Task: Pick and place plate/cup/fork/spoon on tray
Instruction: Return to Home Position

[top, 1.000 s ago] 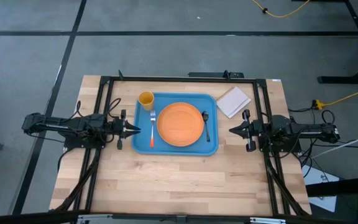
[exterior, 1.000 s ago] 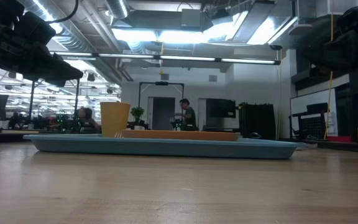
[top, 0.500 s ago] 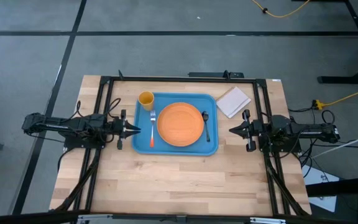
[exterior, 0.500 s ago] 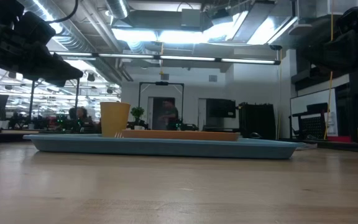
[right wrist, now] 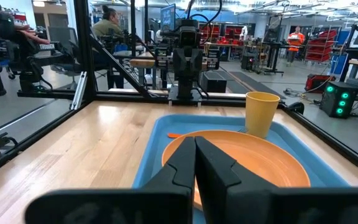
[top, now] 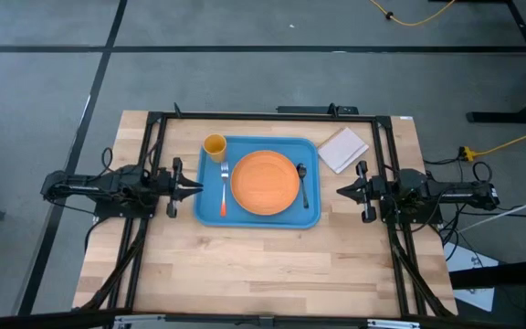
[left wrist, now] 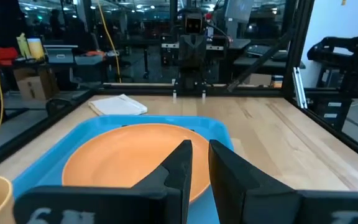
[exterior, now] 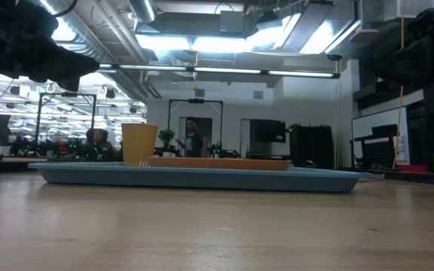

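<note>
You have a light-blue plastic tray (top: 210,212) with rounded corners and a raised rim lying toward the far middle of the pale wood-plank table (top: 272,265). On it, the plate (top: 265,182) is a plain, flat, matte orange disc filling the centre. The fork (top: 224,187), with silver tines and an orange-red handle, lies just left of the plate. The slim dark spoon (top: 303,183) lies just right of it, round bowl toward the far edge. The small yellow-orange cup (top: 215,145) stands upright in the far-left corner of the tray.

Your left end effector (top: 199,189) sits just off the tray's left edge, its fingers a narrow slit apart and holding nothing. Your right end effector (top: 339,192) sits near the right edge, fingers pressed together and empty. A white square pad (top: 343,149) lies beside the tray's far-right corner.
</note>
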